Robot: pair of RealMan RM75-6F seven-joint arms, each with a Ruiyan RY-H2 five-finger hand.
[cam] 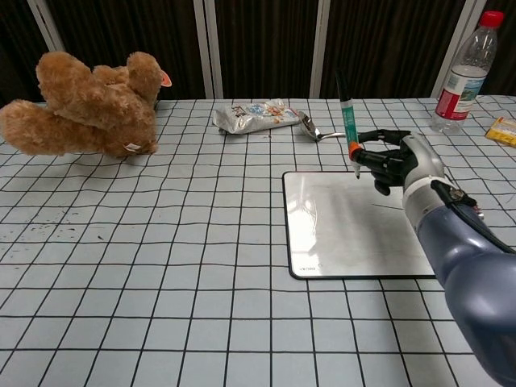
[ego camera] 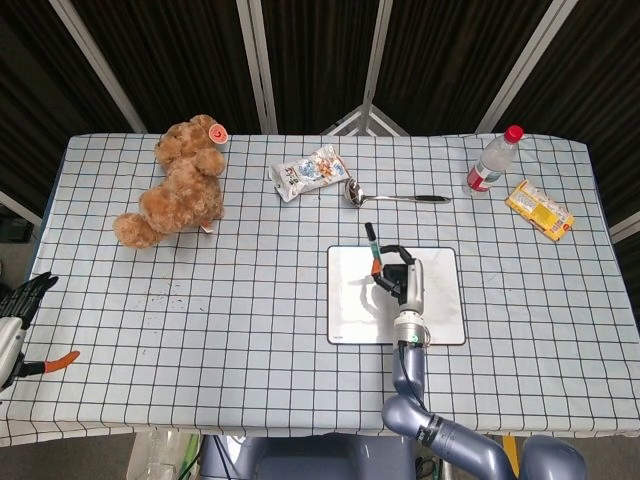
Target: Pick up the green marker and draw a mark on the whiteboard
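Note:
The green marker (ego camera: 371,246) (cam: 347,121) stands nearly upright, pinched in my right hand (ego camera: 399,281) (cam: 394,160). Its tip points down near the far edge of the whiteboard (ego camera: 346,304) (cam: 339,238), left of the board's middle. From the chest view I cannot tell whether the tip touches the surface. The whiteboard lies flat on the checked tablecloth in front of me. My left hand (ego camera: 28,296) shows only at the far left edge of the head view, over the table's left edge, holding nothing, with its dark fingers apart.
A brown teddy bear (ego camera: 176,186) (cam: 85,105) lies at the back left. A snack packet (ego camera: 307,172) (cam: 254,117) and a spoon (ego camera: 395,196) (cam: 310,127) lie behind the board. A water bottle (ego camera: 493,160) (cam: 466,74) and a yellow packet (ego camera: 540,210) (cam: 504,129) sit at the back right.

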